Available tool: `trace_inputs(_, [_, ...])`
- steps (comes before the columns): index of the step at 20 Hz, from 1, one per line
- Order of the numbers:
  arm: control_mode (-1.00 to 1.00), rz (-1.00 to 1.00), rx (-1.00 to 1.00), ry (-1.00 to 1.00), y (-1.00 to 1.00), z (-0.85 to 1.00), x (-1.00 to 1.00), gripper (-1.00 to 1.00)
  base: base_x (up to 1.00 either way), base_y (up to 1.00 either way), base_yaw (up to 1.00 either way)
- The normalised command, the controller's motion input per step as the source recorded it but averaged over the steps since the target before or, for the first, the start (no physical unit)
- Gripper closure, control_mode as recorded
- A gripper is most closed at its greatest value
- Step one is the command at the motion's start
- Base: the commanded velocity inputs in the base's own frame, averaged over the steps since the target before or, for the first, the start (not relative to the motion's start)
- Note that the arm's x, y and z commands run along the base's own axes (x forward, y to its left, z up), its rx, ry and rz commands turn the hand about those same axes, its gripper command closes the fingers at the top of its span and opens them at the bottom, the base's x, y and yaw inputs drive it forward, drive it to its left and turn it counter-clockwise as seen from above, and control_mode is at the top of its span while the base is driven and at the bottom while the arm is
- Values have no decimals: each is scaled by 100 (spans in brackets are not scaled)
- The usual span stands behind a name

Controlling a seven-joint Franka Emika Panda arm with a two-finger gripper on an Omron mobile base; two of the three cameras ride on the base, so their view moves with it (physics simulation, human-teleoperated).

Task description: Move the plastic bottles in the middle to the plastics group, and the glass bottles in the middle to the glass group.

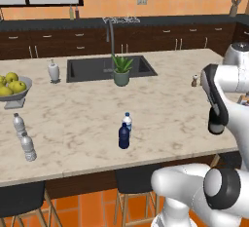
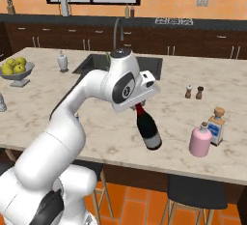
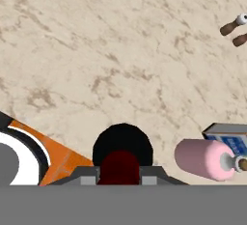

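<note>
From my seat I saw the gripper (image 2: 136, 104) clamped on the red neck of the wine bottle (image 2: 148, 130), jaws pressed to either side of it. The bottle hung below the jaws, lifted off the counter (image 2: 231, 98) and tilted, its dark body slanting down and away from the hand. In the hand view I looked straight down the bottle (image 3: 122, 152): the red neck sat between the finger tips at the bottom edge, with the black round of the body beyond it.

The pink container (image 2: 199, 140) stood near the counter's front edge, to the right of the hanging bottle and apart from it. A blue-labelled flask (image 2: 216, 126) stood just behind it. The salt and pepper shakers (image 2: 194, 92) were further back.

In the left base view, the dark blue bottle (image 1: 124, 136) and the clear blue-capped bottle (image 1: 127, 122) stood close together mid-counter. The two greyish water bottles (image 1: 24, 137) stood well off towards the left edge, in front of a bowl of fruit (image 1: 12, 87).
</note>
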Motion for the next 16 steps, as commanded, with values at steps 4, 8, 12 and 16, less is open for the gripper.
trace_inputs(4, [-100, 0, 0, -8, -78, 7, 18, 100, 0, 0, 0])
trace_inputs(8, [-100, 0, 0, 0, -63, 0, 39, 100, 0, 0, 0])
trace_inputs(12, [-100, 1, 0, 0, -22, -18, 60, 100, 0, 0, 0])
trace_inputs(16, [-100, 2, 6, 10, -17, -36, 49, 100, 0, 0, 0])
